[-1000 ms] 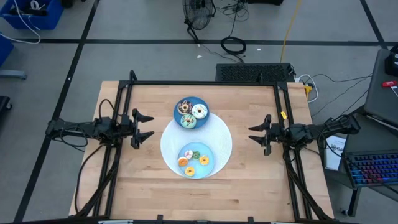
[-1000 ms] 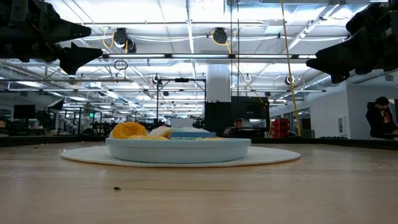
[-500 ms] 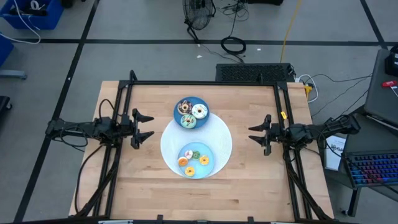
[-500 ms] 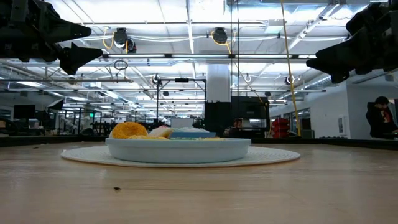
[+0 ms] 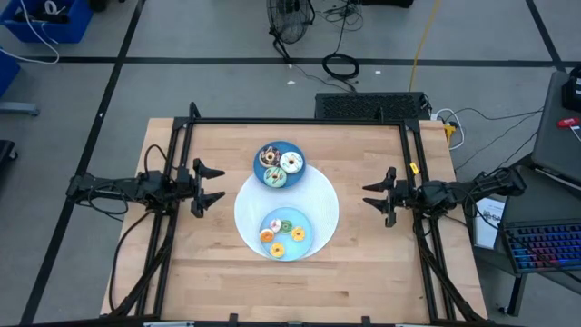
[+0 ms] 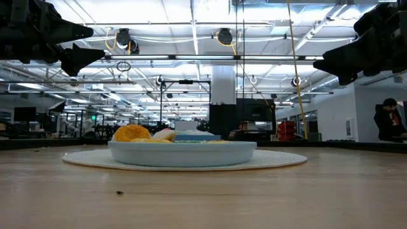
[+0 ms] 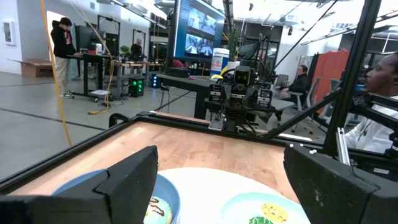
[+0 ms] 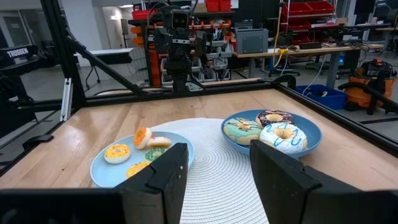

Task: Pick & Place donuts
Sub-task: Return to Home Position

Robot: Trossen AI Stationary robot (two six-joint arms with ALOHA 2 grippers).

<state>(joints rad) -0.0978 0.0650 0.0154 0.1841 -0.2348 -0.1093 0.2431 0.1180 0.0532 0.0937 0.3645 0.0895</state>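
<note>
Three larger donuts, chocolate-sprinkled (image 8: 274,117), white-frosted (image 8: 283,137) and teal (image 8: 239,129), lie on a dark blue plate (image 5: 279,163) at the far edge of a round white mat (image 5: 322,204). Several tiny orange, yellow and green donuts (image 5: 283,231) lie on a light blue plate (image 8: 102,169) at the mat's near side. My left gripper (image 5: 221,184) hovers open at the table's left, pointing level toward the mat. My right gripper (image 5: 368,195) hovers open at the table's right, facing it. Nothing is between either pair of fingers.
A black frame (image 5: 300,122) runs along the table's far, left and right edges. Bare wood lies between each gripper and the mat. Beyond the table are desks, cables and people, one of them standing at the far right of the low view (image 6: 388,121).
</note>
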